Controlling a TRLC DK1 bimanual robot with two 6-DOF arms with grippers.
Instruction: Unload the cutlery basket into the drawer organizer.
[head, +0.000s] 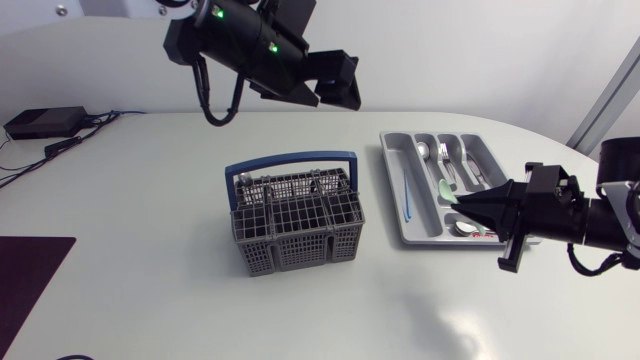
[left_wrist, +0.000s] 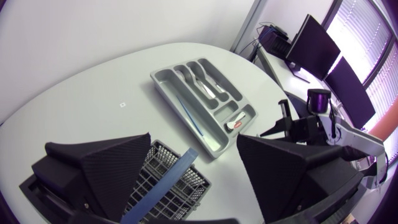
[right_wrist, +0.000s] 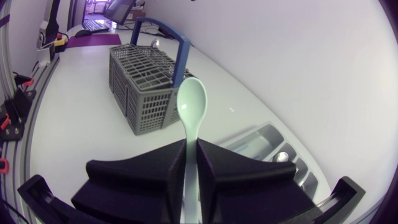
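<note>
Spoon (right_wrist: 191, 102) first: the pale green one is clenched by its handle between the fingers of my right gripper (head: 466, 208), bowl pointing forward, so it can go in flat and lengthwise rather than tumble. From the head view it hangs over the near end of the drawer organizer (head: 391, 172), above the slots that hold the metal cutlery (head: 450, 160); I cannot tell how high it is above the tray. A thin blue stick (head: 407, 190) lies alone in the long side slot, which I read as sorting by kind, so this spoon probably belongs with the other spoons. The cutlery basket (head: 295, 225), grey with a blue handle (head: 290, 160), stands mid-table, well apart from the organizer, leaving room for each arm to work. My left gripper (left_wrist: 194, 138) is high above and behind the basket, fingers spread wide and empty, still moving, clear of the right arm's path and ready for the next pick. Something metallic shows in the basket, so I judge the unloading unfinished.
</note>
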